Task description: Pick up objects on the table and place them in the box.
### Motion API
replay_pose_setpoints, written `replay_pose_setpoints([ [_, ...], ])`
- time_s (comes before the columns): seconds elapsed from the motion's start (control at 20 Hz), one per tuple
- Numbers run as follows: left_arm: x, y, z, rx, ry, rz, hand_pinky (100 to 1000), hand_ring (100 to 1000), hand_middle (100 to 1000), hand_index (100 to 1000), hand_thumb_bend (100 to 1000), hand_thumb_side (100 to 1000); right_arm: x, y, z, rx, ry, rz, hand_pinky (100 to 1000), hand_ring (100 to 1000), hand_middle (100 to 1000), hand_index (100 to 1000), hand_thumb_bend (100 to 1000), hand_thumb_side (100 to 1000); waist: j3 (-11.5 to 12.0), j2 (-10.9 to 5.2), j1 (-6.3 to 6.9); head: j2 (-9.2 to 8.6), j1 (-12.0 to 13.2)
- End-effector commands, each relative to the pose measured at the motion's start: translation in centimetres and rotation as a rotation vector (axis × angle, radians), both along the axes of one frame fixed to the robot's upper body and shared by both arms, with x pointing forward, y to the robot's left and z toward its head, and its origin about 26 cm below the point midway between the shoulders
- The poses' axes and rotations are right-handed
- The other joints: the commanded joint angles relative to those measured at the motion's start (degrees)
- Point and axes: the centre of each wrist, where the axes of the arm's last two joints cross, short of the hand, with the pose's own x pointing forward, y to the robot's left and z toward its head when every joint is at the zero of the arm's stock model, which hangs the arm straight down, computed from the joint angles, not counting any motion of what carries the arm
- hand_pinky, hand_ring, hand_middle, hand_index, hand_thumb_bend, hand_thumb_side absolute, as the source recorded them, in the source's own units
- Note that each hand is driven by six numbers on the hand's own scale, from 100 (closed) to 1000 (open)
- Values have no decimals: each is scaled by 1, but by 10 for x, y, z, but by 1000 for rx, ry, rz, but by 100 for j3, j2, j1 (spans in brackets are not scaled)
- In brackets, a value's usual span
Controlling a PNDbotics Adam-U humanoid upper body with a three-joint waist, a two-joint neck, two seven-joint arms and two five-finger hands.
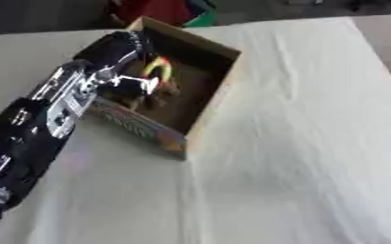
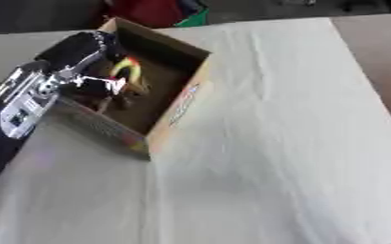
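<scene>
1. Nearest the camera, the robot's left arm (image 1: 32,128) runs up from the lower left corner and reaches over the near wall of the cardboard box (image 1: 220,81), which stands on a table under a pale cloth (image 1: 299,143)
2. Left hand (image 1: 136,88) is down inside the box, but whether its fingers are curled or straight cannot be told; the right hand shows in neither view
3. A curved yellow and red object (image 1: 159,69) lies in the box, just beyond the hand and seemingly touching it; I cannot say whether it is being held
4. It looks like a small ring-shaped toy, so probably light and fairly stiff, with a smooth surface that might slip; the arc itself seems the natural place to pinch
5. No other loose object shows on the cloth, so the task looks nearly finished
</scene>
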Motion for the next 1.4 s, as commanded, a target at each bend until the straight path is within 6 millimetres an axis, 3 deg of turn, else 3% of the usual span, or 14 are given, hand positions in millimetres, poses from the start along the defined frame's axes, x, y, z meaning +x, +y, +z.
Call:
replay_pose_setpoints([
  [0.05, -2, 5, -3, 61, 55, 9, 540, 731, 751, 880, 100, 385, -4, -1, 7, -3, -21, 5, 813, 1000, 637, 793, 100, 915, 34, -115, -44, 73, -15],
  [0.15, -7, 4, 4, 45, 54, -4, 559, 750, 769, 901, 116, 597, -5, -2, 6, 0, -18, 2, 813, 1000, 637, 792, 100, 908, 69, -155, -55, 137, -29],
  [0.2, -10, 5, 9, 40, 46, -6, 562, 752, 772, 906, 116, 597, -5, -2, 5, 1, -16, 1, 813, 1000, 637, 791, 100, 935, 86, -176, -58, 165, -37],
  [0.25, -13, 5, 15, 33, 35, -7, 563, 753, 769, 903, 217, 757, -5, -2, 5, 2, -14, 1, 813, 1000, 637, 791, 100, 907, 104, -201, -64, 195, -45],
  [0.3, -16, 6, 20, 11, 35, -11, 566, 754, 771, 903, 237, 864, -5, -3, 4, 3, -12, 0, 813, 1000, 638, 791, 100, 910, 123, -226, -68, 223, -57],
  [0.35, -18, 8, 25, -13, 35, -13, 569, 755, 771, 903, 296, 855, -5, -3, 4, 4, -9, -1, 813, 1000, 638, 791, 100, 908, 142, -249, -73, 249, -73],
  [0.45, -24, 13, 35, -52, 34, -11, 572, 758, 773, 900, 328, 883, -5, -4, 2, 7, -4, -4, 813, 1000, 638, 792, 100, 906, 174, -290, -79, 296, -99],
  [0.8, -44, 27, 60, -155, 11, -11, 577, 753, 766, 888, 308, 904, -6, -6, -1, 17, 8, -10, 813, 1000, 639, 791, 100, 904, 273, -407, -119, 336, -158],
  [1.15, -74, 32, 91, -299, -103, -36, 562, 709, 710, 838, 195, 851, -7, -8, -3, 24, 14, -19, 813, 1000, 640, 790, 100, 901, 340, -490, -173, 368, -190],
  [1.4, -120, 38, 105, -508, -233, -97, 558, 669, 672, 814, 106, 756, -8, -10, -4, 27, 15, -31, 813, 1000, 641, 791, 100, 899, 477, -541, -192, 418, -267],
])
